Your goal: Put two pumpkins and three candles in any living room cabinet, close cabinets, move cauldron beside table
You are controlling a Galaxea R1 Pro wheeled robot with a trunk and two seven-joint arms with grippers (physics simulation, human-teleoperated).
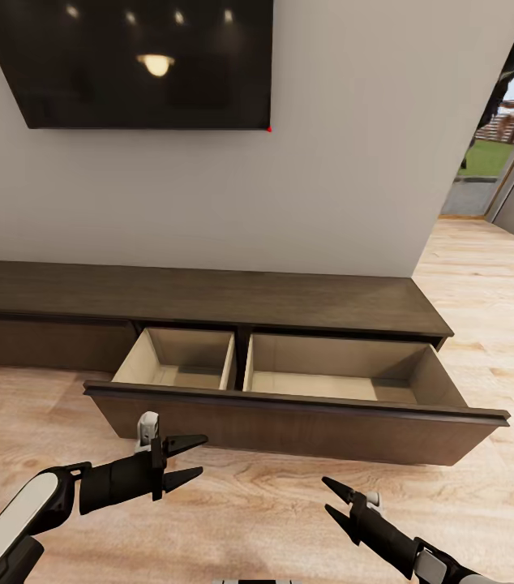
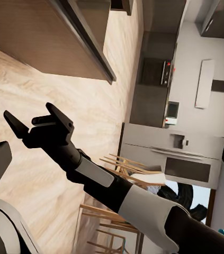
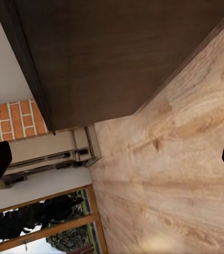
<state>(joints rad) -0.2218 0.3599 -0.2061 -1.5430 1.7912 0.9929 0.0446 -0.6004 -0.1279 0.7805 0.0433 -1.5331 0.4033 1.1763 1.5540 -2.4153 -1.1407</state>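
Drawer open and bare, both grippers unloaded.

The cabinet [image 1: 208, 296] stands against the wall under the TV [image 1: 139, 61], its wide drawer [image 1: 306, 422] pulled out, both compartments bare. Left gripper [image 1: 192, 461] and right gripper [image 1: 332, 498] hover over the floor [image 1: 249, 519], jaws apart, holding nothing. Likely next: fetch pumpkins and candles; leave the drawer open, approach square.

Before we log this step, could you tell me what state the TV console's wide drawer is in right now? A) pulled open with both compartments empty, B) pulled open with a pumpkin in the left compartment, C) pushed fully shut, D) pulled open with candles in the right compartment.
A: the head view shows the drawer pulled out from the cabinet, both beige compartments bare.
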